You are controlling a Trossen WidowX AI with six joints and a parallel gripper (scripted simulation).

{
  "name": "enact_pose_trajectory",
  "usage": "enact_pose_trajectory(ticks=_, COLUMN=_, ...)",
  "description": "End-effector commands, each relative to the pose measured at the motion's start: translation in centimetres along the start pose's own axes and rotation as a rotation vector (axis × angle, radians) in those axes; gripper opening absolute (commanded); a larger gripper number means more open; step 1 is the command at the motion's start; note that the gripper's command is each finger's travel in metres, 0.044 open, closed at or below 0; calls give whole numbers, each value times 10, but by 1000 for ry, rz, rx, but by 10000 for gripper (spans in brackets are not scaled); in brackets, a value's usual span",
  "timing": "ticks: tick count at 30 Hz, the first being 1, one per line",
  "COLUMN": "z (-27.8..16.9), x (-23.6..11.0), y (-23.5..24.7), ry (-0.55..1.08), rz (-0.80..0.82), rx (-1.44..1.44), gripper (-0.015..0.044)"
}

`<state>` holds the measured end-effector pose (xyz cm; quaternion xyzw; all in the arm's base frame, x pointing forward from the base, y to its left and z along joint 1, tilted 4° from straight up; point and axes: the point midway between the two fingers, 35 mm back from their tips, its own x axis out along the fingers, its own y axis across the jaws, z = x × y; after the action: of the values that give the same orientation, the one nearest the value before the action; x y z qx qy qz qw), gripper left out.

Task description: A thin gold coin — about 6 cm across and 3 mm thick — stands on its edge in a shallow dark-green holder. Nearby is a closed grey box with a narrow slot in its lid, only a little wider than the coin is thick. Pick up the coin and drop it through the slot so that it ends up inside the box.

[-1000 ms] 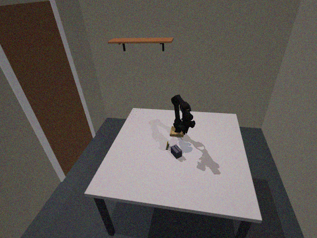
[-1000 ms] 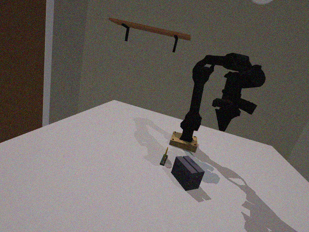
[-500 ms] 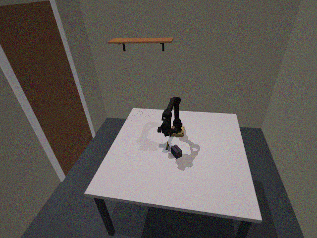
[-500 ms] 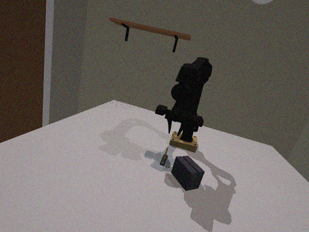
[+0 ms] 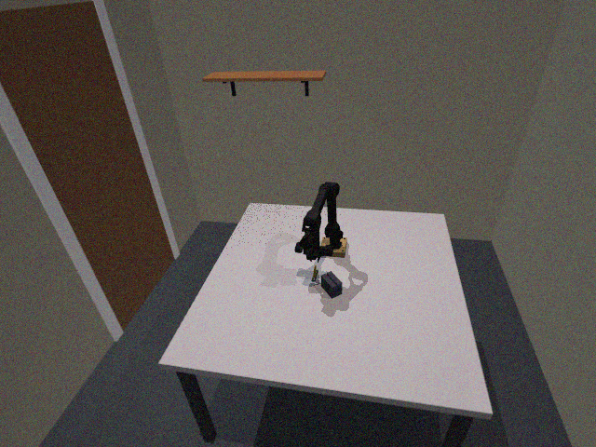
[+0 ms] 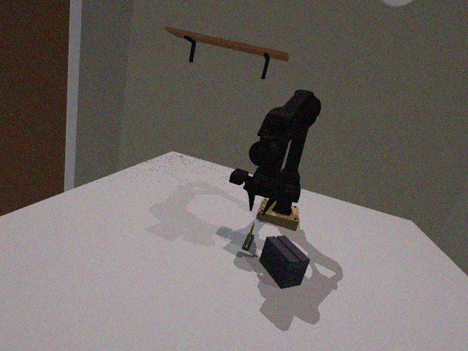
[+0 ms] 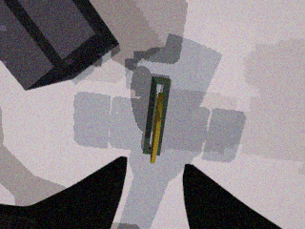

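Observation:
The thin gold coin [image 5: 315,271] [image 6: 251,229] [image 7: 157,126] stands on edge in the small dark-green holder [image 6: 247,244] [image 7: 167,91]. In the wrist view the coin's near end reaches past the holder's near end. My gripper [image 6: 257,212] [image 7: 155,167] is open and empty, fingers pointing down. It hangs above the coin in the top and exterior views, its tips apart from it. The closed grey box [image 5: 331,284] [image 6: 278,262] [image 7: 71,29] sits beside the holder, turned at an angle to it. A narrow slot [image 6: 289,249] [image 7: 33,37] runs along its lid.
The arm's base plate [image 5: 339,250] [image 6: 276,221] is on the white table [image 5: 385,327] [image 6: 113,283], behind the holder and box. Arm shadows fall across the holder and around the box. A wooden shelf [image 5: 269,75] [image 6: 234,44] is high on the back wall.

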<state>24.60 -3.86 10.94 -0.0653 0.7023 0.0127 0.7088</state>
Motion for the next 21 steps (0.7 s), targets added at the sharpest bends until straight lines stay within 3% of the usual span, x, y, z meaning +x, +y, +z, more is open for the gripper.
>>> enact_pose_trajectory(ticks=1, z=1, x=6, y=0, ry=-10, rz=2, rx=1, gripper=161)
enact_pose_trajectory(ticks=21, z=2, x=41, y=-1, ry=-10, rz=1, rx=1, gripper=161)
